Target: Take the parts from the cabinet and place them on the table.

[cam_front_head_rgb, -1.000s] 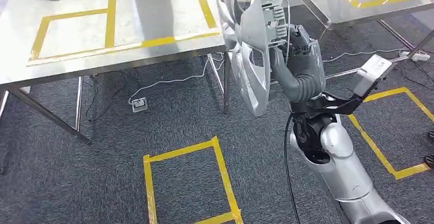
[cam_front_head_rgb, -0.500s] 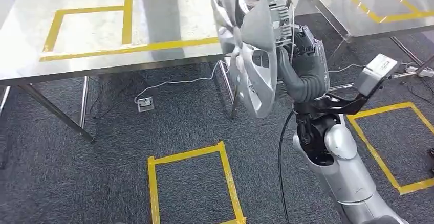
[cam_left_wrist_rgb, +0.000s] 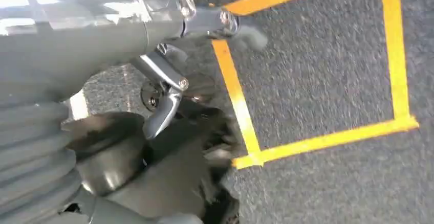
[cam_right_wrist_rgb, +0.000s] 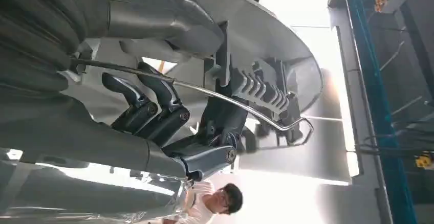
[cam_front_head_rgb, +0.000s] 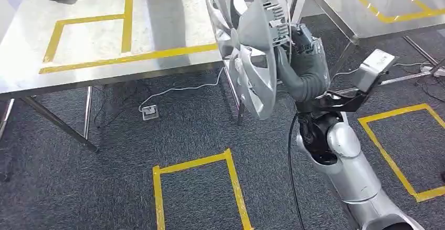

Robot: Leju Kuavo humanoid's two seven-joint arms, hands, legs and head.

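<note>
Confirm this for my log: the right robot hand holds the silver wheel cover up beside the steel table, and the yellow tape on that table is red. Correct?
One error: the tape on the table is yellow, as the head view shows. The rest stands: the right robot hand holds the wheel cover up beside the table.

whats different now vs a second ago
The whole head view has shifted, so the camera moved, not the furniture. The right hand still grips the silver wheel cover, which now sits a little further toward the steel table. The grip is unchanged.
</note>
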